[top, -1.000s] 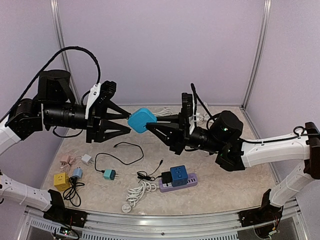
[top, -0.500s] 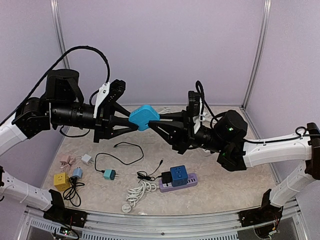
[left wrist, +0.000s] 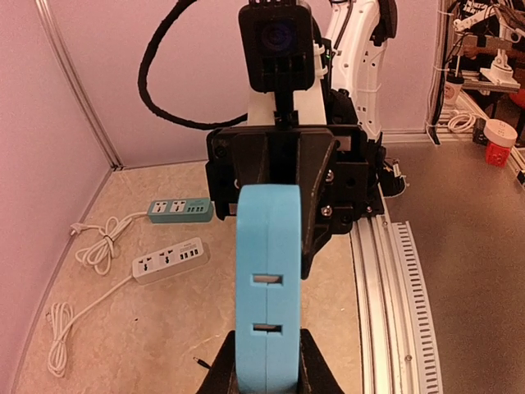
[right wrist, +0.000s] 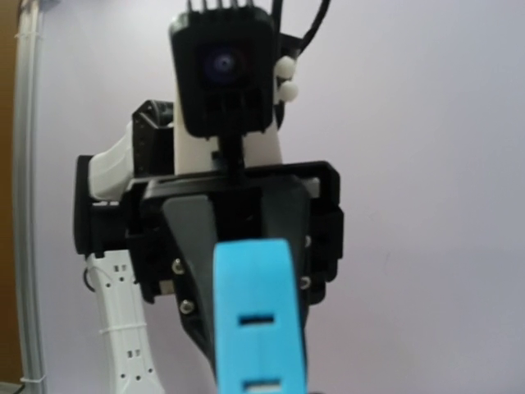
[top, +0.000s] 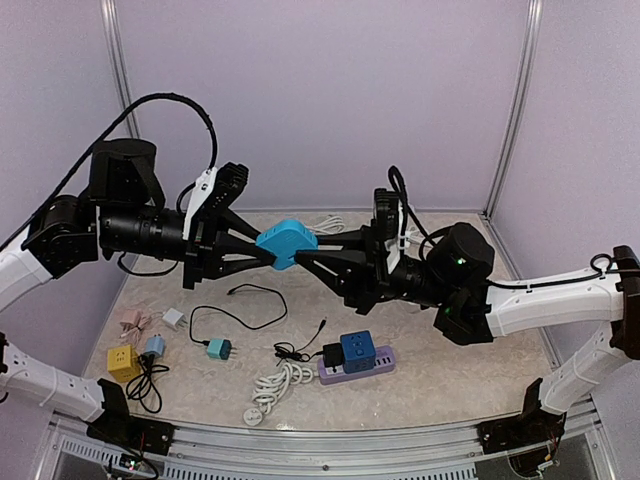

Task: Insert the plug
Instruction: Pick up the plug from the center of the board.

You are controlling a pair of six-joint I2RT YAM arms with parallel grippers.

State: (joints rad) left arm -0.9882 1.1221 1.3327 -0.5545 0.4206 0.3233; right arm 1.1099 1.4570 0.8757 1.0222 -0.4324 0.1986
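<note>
The pale marbled table (top: pixel 450 370) lies under everything, and both arms are lifted well above it. The left arm (top: pixel 120 230) reaches in level from the left and the right arm (top: pixel 520 300) from the right, their tips meeting head-on in mid-air over the middle of the table. Between them hangs the light-blue adapter (top: pixel 285 243), clear of the table. The left jaws are closed on its left end and the right jaws are closed on its right end, each pair pinching its flat faces. In the left wrist view the adapter (left wrist: pixel 268 287) stands upright with its narrow edge toward the camera, two short slots one above the other in that edge. In the right wrist view the adapter (right wrist: pixel 258 320) again shows a narrow edge with two slots. Near the front of the table lies a purple power strip (top: pixel 358 366), with a blue cube plug (top: pixel 357 347) and a black plug (top: pixel 332 354) seated in it side by side. The left wrist view also shows a white power strip (left wrist: pixel 171 260) and a teal power strip (left wrist: pixel 180 211) near the far wall. A coiled white cable (top: pixel 278 383) lies just left of the purple strip, with a loose black cable (top: pixel 240 305) beyond it. At the front left sit a yellow cube (top: pixel 123 362), a small teal plug (top: pixel 218 348) and a white charger (top: pixel 173 318), each apart from the others.
</note>
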